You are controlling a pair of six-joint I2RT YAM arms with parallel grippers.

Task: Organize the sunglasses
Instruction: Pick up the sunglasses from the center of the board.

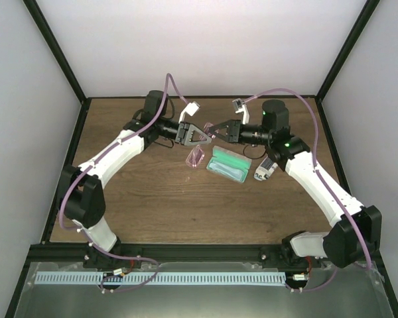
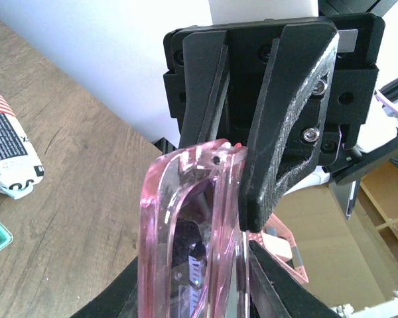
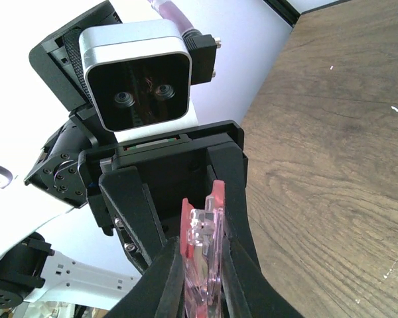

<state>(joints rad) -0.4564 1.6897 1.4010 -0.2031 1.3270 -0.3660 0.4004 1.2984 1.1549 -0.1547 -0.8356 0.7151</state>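
Nearest the arm bases, the brown wood-grain worktop (image 1: 159, 212) is seen. A little farther in, a mint-green oblong case (image 1: 229, 164) and, to its right, a small white case with red stripes and black print (image 1: 264, 171) are laid flat.

Beyond them, the pink translucent plastic sunglasses (image 2: 186, 225) are held in the air above the middle of the worktop, shared between both arms. The left tool (image 1: 200, 136) is clamped on the thick rim. The right tool (image 1: 215, 129) is pinched shut on a thin edge of the same pair from the opposite side.

And here the danger is judged to lie. With two rigid grips on one small frame, any pull or twist made out of step could bend the rim or snap a hinge. A loosened grip on such slick plastic could let the pair slide out and drop onto the wood or the green case below. The tinted lens could also be scuffed by a hard finger.

As for materials, the worktop is matt, with dark grain lines and a few pale specks. The green case looks ribbed and slightly see-through. The sunglasses are glossy, rounded and thick-rimmed, with a darker purple tint inside. The fingers are matt black, grainy and wedge-shaped.
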